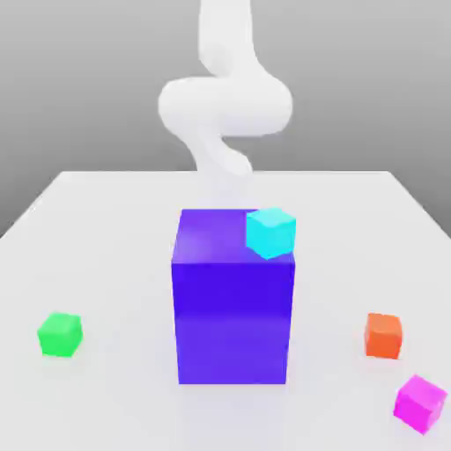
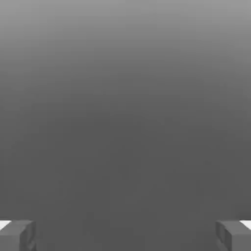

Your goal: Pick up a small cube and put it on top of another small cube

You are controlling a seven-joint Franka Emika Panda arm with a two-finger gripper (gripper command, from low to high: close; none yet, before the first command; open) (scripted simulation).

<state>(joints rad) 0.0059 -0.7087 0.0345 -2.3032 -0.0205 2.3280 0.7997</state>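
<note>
Two fingertips point(image 2: 17, 235) of the end effector point(image 2: 125, 235) stand wide apart, gripping nothing, over plain grey.

1. Table point(image 1: 106, 203) spans the frame; large block point(image 1: 232, 308) stands at centre.
2. First small cube point(image 1: 270, 232) rests on the block's top, at its right front corner.
3. Second small cube point(image 1: 60, 335) lies on the table, lower left, well apart from the block.
4. Third small cube point(image 1: 383, 336) lies right of the block.
5. Fourth small cube point(image 1: 419, 403) sits lower right, near the third.
6. Arm point(image 1: 225, 101) rises behind the block, upper centre.
</note>
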